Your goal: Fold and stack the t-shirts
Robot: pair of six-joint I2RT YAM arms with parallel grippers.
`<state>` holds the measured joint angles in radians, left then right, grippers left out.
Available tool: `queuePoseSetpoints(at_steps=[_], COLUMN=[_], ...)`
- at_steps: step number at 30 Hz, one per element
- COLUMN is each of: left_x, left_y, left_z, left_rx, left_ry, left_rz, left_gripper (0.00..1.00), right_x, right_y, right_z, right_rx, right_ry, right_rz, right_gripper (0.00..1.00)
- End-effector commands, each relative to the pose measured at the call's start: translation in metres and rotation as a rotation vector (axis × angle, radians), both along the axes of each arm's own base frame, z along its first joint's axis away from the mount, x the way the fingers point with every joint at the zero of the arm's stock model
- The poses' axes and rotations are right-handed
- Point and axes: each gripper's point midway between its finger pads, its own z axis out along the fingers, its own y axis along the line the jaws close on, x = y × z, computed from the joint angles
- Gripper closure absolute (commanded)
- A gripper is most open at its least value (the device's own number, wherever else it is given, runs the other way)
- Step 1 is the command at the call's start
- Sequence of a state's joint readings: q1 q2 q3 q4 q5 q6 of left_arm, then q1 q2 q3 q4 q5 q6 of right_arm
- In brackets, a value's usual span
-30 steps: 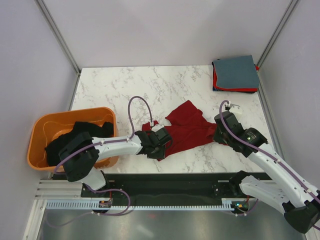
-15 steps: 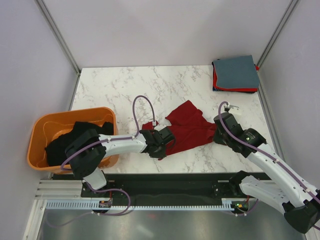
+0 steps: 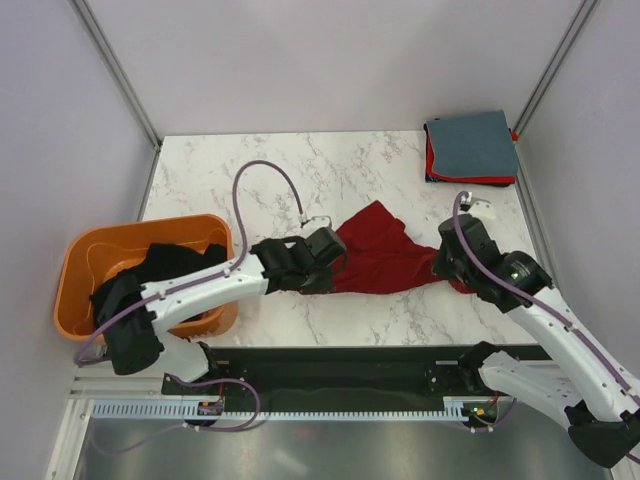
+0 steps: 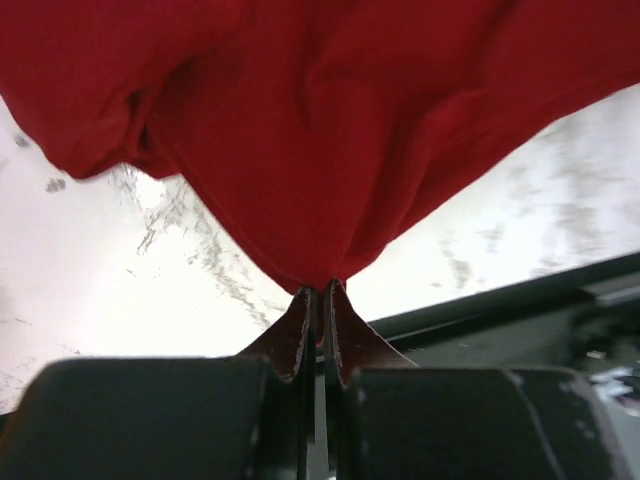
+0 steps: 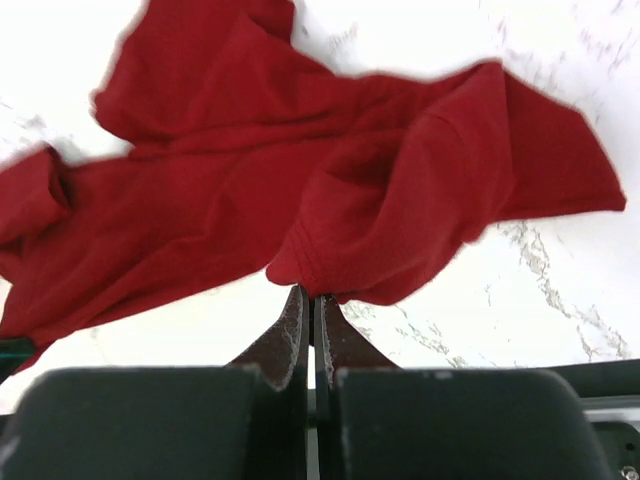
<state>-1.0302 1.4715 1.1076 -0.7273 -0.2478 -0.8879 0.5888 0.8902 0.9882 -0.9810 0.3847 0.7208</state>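
Observation:
A dark red t-shirt (image 3: pixel 385 262) is stretched between my two grippers over the middle of the marble table. My left gripper (image 3: pixel 330 268) is shut on its left edge; in the left wrist view the cloth (image 4: pixel 330 150) hangs from the closed fingertips (image 4: pixel 322 290). My right gripper (image 3: pixel 447 268) is shut on its right edge; in the right wrist view the shirt (image 5: pixel 300 200) spreads away from the pinched fold (image 5: pixel 312 292). A black t-shirt (image 3: pixel 150 272) lies in the orange basket. Folded grey-blue (image 3: pixel 470 145) and red (image 3: pixel 432 165) shirts are stacked at the back right.
The orange plastic basket (image 3: pixel 85 250) stands at the left table edge. The folded stack sits in the far right corner against the wall. The dark rail (image 3: pixel 340 365) runs along the near edge. Bare marble (image 3: pixel 250 170) lies behind the shirt.
Both grippers have moved up, the left one more than the right one. The dark red shirt has been lifted higher between them.

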Motion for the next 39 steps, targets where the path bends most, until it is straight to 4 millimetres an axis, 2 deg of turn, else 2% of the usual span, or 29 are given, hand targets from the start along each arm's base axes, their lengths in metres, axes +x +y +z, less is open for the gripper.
queuePoseSetpoints(at_steps=[1, 2, 3, 4, 5, 6, 8, 9, 11, 12, 14, 15, 16, 18, 19, 20, 21, 22, 23, 24, 26, 29, 31, 33, 35, 37, 39], left_x=[0.011, 0.011, 0.010, 0.010, 0.010, 0.012, 0.010, 0.011, 0.010, 0.010, 0.006, 0.005, 0.002, -0.006, -0.011, -0.017, -0.030, -0.038, -0.048, -0.061, -0.073, -0.093, -0.103, -0.106, -0.101, -0.090, -0.069], left_y=[0.010, 0.011, 0.019, 0.023, 0.022, 0.027, 0.035, 0.039, 0.048, 0.052, 0.062, 0.065, 0.070, 0.082, 0.090, 0.090, 0.105, 0.110, 0.116, 0.132, 0.146, 0.167, 0.177, 0.180, 0.178, 0.168, 0.154], left_z=[0.075, 0.086, 0.094, 0.112, 0.125, 0.134, 0.164, 0.176, 0.212, 0.225, 0.264, 0.277, 0.301, 0.333, 0.356, 0.380, 0.405, 0.425, 0.448, 0.467, 0.486, 0.508, 0.517, 0.518, 0.515, 0.506, 0.493], left_rx=[-0.057, -0.069, -0.058, -0.077, -0.108, -0.107, -0.148, -0.157, -0.216, -0.225, -0.302, -0.318, -0.367, -0.427, -0.481, -0.549, -0.631, -0.692, -0.761, -0.820, -0.862, -0.925, -0.963, -0.966, -0.953, -0.916, -0.851], left_ry=[-0.143, -0.158, -0.166, -0.190, -0.208, -0.228, -0.273, -0.300, -0.363, -0.397, -0.468, -0.500, -0.541, -0.620, -0.667, -0.727, -0.792, -0.846, -0.914, -0.967, -1.027, -1.097, -1.132, -1.145, -1.143, -1.125, -1.097], left_rz=[0.011, 0.015, 0.019, 0.026, 0.028, 0.035, 0.039, 0.038, 0.037, 0.028, 0.023, 0.008, 0.003, -0.033, -0.037, -0.076, -0.097, -0.122, -0.160, -0.167, -0.195, -0.231, -0.241, -0.249, -0.236, -0.218, -0.165], left_gripper=[0.98, 0.98, 0.98, 0.98, 0.98, 0.98, 0.98, 0.98, 0.98, 0.98, 0.98, 0.98, 0.98, 0.98, 0.98, 0.98, 0.98, 0.98, 0.98, 0.98, 0.98, 0.98, 0.98, 0.98, 0.98, 0.98, 0.98], right_x=[0.004, 0.004, 0.005, 0.004, 0.002, 0.002, -0.002, -0.003, -0.009, -0.015, -0.024, -0.034, -0.042, -0.061, -0.077, -0.085, -0.097, -0.116, -0.126, -0.144, -0.165, -0.204, -0.213, -0.220, -0.218, -0.206, -0.189], right_y=[-0.011, -0.014, -0.015, -0.020, -0.021, -0.027, -0.036, -0.045, -0.055, -0.064, -0.074, -0.082, -0.084, -0.094, -0.097, -0.101, -0.106, -0.111, -0.112, -0.122, -0.126, -0.145, -0.149, -0.157, -0.161, -0.160, -0.155], right_z=[0.051, 0.059, 0.076, 0.093, 0.091, 0.112, 0.131, 0.158, 0.186, 0.218, 0.253, 0.281, 0.307, 0.344, 0.370, 0.384, 0.398, 0.419, 0.430, 0.446, 0.462, 0.488, 0.493, 0.496, 0.496, 0.496, 0.497], right_rx=[0.002, -0.005, 0.009, 0.013, 0.004, 0.012, 0.008, 0.024, 0.039, 0.073, 0.093, 0.129, 0.179, 0.193, 0.252, 0.261, 0.263, 0.309, 0.318, 0.321, 0.326, 0.329, 0.313, 0.306, 0.270, 0.236, 0.198], right_ry=[-0.104, -0.120, -0.153, -0.183, -0.172, -0.219, -0.254, -0.322, -0.391, -0.473, -0.574, -0.656, -0.749, -0.887, -0.996, -1.053, -1.116, -1.217, -1.270, -1.357, -1.445, -1.579, -1.610, -1.630, -1.631, -1.607, -1.576], right_rz=[-0.025, -0.035, -0.040, -0.054, -0.051, -0.072, -0.096, -0.131, -0.150, -0.176, -0.173, -0.168, -0.150, -0.102, -0.072, -0.054, -0.037, -0.008, 0.017, 0.021, 0.071, 0.089, 0.094, 0.077, 0.054, 0.034, 0.032], right_gripper=[1.00, 1.00, 1.00, 1.00, 1.00, 1.00, 1.00, 1.00, 1.00, 1.00, 1.00, 1.00, 1.00, 1.00, 1.00, 1.00, 1.00, 1.00, 1.00, 1.00, 1.00, 1.00, 1.00, 1.00, 1.00, 1.00, 1.00])
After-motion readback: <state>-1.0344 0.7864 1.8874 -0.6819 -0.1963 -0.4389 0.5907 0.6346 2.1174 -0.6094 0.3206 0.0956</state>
